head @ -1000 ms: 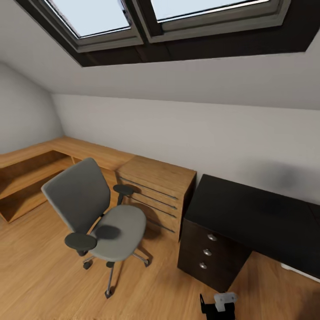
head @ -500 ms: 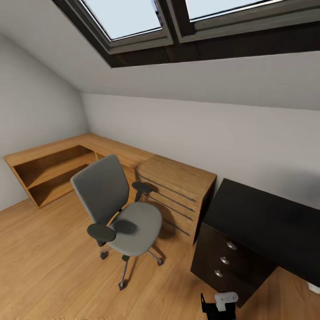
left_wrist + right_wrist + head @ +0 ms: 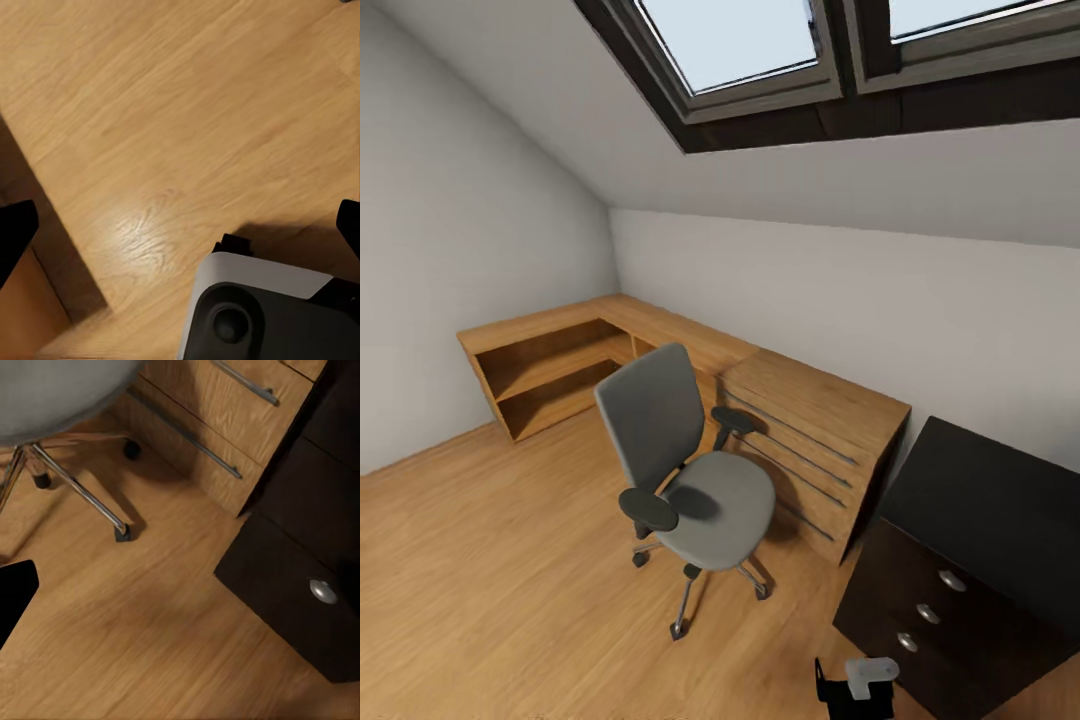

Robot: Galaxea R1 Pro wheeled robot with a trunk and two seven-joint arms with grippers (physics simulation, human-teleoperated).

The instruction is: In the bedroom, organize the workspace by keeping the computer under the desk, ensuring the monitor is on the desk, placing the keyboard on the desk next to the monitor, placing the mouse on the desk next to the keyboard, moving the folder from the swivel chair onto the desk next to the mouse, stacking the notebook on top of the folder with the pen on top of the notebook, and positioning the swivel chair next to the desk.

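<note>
**Robot turning left, chair drifting into mid-room view**

Swinging leftward, the head camera now takes in more of the grey side wall; the furniture itself has not budged, only its place in the picture. At the far left, the low oak shelf unit point(image 3: 550, 375) runs along the wall with both open shelves bare. Next comes the swivel chair point(image 3: 685, 470), standing on the plank floor point(image 3: 480, 580) just in front of the oak drawer unit point(image 3: 815, 440). Its grey seat carries nothing that I can see, no blue folder. Further right stands the desk point(image 3: 990, 510), its black worktop bare in the part on show, three silver-knobbed drawers shut so their contents are hidden.

From where I stand this looks like a search or approach stage: no monitor, keyboard, mouse, notebook or pen is in sight. The next move probably calls for more turning or driving to find them, or bringing the chair in beside the desk.

Dark fingertips edge both wrist views over bare floor; I cannot tell how either set of jaws stands.
</note>
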